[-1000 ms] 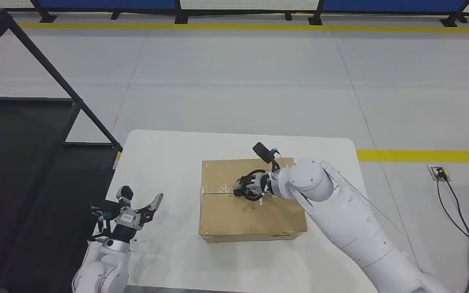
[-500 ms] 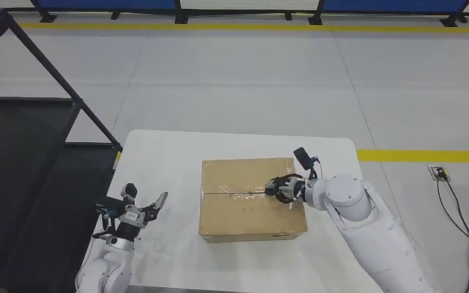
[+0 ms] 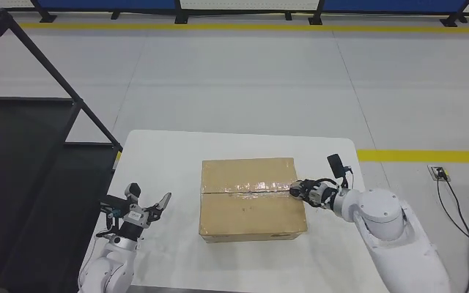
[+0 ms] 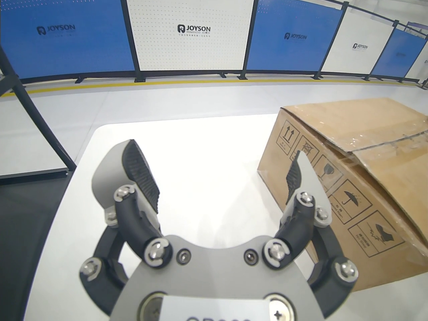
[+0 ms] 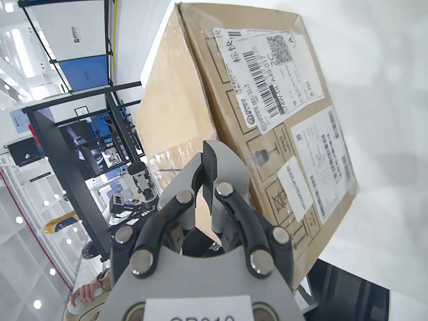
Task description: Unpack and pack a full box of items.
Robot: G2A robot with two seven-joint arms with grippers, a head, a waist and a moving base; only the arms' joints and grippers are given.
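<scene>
From my console I see a pale grey workshop floor with a yellow line [image 3: 220,26] along the top of the top view and a black metal frame [image 3: 55,80] slanting down its upper left. Blue and white fence panels [image 4: 190,31] close off the room behind. A white, round-cornered table [image 3: 168,161] fills the lower middle of the frame.

The brown cardboard box [image 3: 245,212] sits on the table a little right of its centre. Its flaps are down, and a strip of clear tape [image 3: 245,190] runs across the lid from side to side. In the left wrist view the tape looks wrinkled and the seam beneath it shows as a dark line. The near side carries printed handling symbols [image 4: 334,198]. In the right wrist view white shipping labels [image 5: 267,78] cover another side.

My right gripper [image 3: 299,190] is at the right end of the taped seam, at the box's right edge in the top view. Its fingers [image 5: 214,162] are pressed together, and I see nothing between them.

My left gripper [image 3: 144,204] hangs over the table in the lower left of the frame, clear of the box. Its two ribbed black pads [image 4: 140,172] are spread wide, with bare tabletop between them.
</scene>
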